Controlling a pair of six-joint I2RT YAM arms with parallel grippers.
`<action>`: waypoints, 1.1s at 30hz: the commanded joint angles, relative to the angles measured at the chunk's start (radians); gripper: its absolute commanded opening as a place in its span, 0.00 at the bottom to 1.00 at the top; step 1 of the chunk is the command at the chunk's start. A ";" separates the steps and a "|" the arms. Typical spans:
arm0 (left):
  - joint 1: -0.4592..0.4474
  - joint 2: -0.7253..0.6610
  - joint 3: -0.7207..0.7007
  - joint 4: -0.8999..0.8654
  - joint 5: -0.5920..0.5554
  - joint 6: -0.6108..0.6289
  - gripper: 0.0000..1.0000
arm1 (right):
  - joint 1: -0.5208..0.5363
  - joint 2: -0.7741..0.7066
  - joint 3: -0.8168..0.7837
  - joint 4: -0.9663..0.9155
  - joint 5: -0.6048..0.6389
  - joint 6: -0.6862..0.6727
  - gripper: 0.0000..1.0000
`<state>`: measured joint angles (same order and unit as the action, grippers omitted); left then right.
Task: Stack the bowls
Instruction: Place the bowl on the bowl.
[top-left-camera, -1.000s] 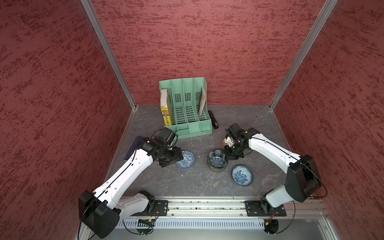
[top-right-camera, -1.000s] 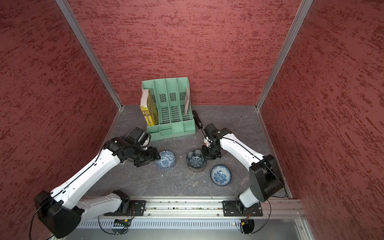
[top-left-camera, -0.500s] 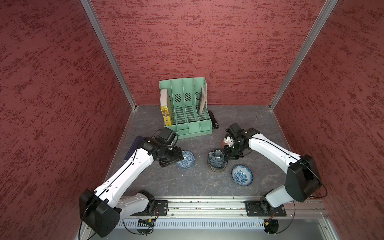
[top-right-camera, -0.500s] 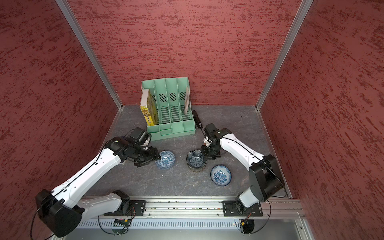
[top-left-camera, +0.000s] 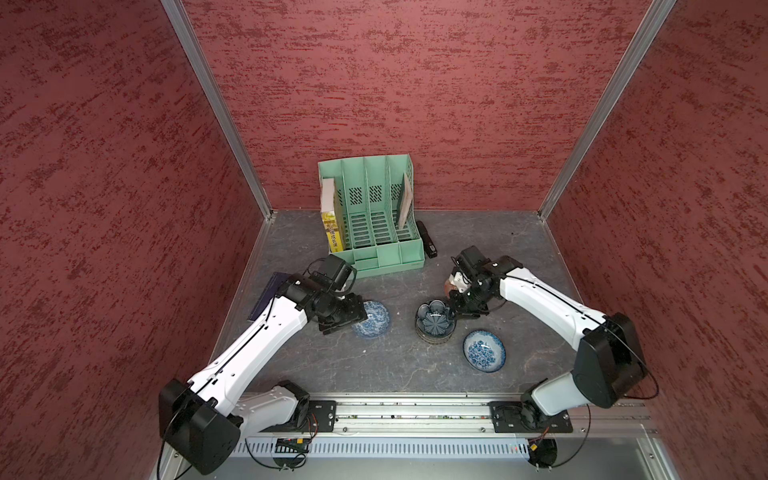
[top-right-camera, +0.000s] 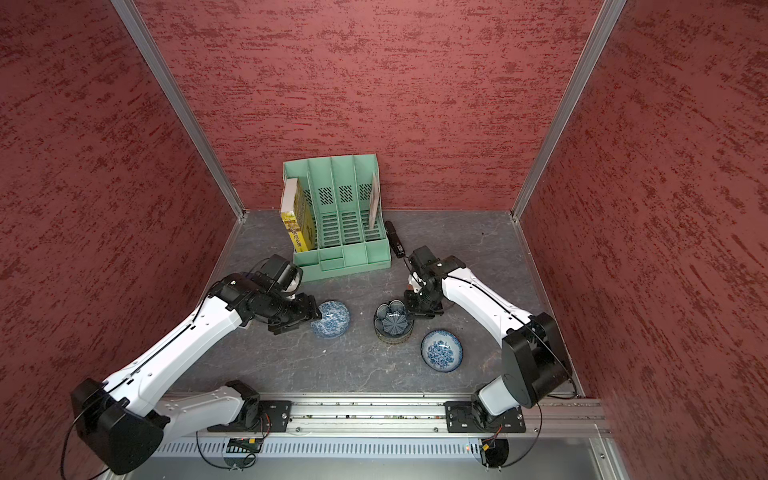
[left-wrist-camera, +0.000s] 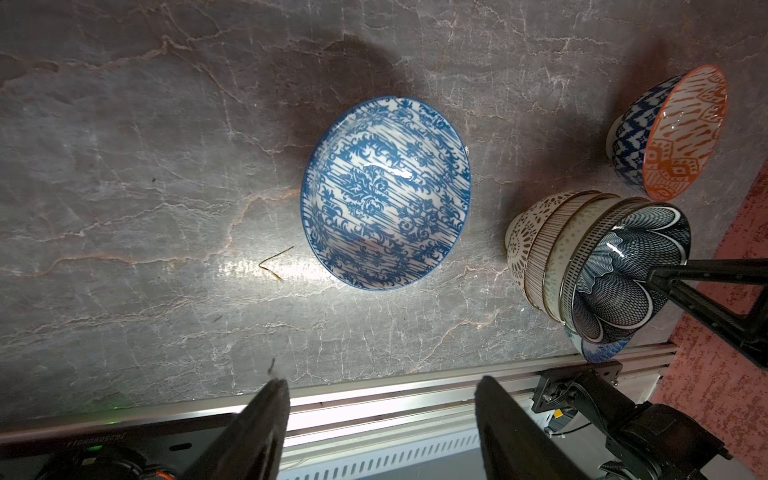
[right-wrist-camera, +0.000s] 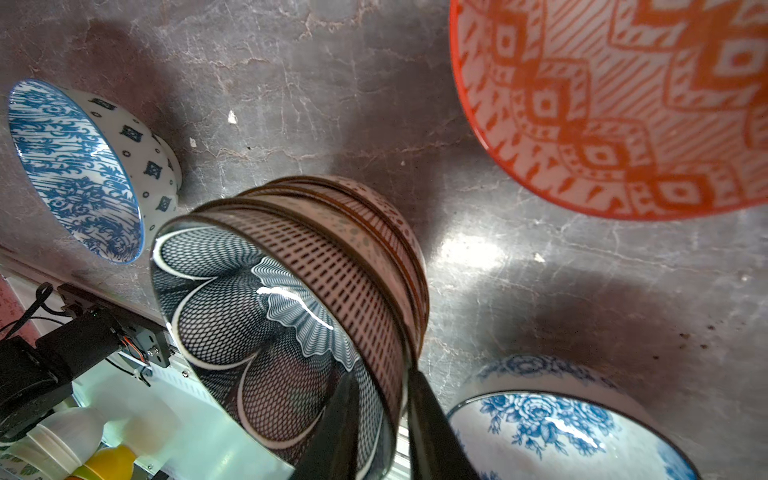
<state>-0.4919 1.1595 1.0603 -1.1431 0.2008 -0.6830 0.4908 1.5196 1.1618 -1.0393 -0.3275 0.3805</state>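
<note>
At the middle stack (top-left-camera: 434, 328), your right gripper (right-wrist-camera: 380, 376) is easing apart astride the rim of the dark flower bowl (right-wrist-camera: 249, 332) nesting on top, contact unclear, finishing that placement, while your left gripper (left-wrist-camera: 380, 381) is hovering spread just beside a blue-white bowl (left-wrist-camera: 386, 193).

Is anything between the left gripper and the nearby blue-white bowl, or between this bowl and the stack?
Nothing blocks. Between the left gripper and the blue-white bowl lies bare table with one sliver beside it. The way to the stack is bare, but the right gripper straddles the rim of its top bowl.
</note>
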 joint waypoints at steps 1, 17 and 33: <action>0.008 0.000 0.006 0.006 -0.007 0.009 0.74 | -0.005 -0.014 -0.011 -0.003 0.020 -0.006 0.24; 0.007 -0.001 -0.001 0.009 -0.008 0.008 0.74 | -0.005 -0.021 -0.008 -0.005 0.023 -0.002 0.12; 0.006 -0.003 -0.011 0.013 -0.004 0.004 0.74 | -0.005 -0.011 -0.025 0.022 -0.020 0.008 0.05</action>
<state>-0.4919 1.1591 1.0603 -1.1431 0.2012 -0.6830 0.4900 1.5150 1.1481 -1.0393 -0.3126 0.3847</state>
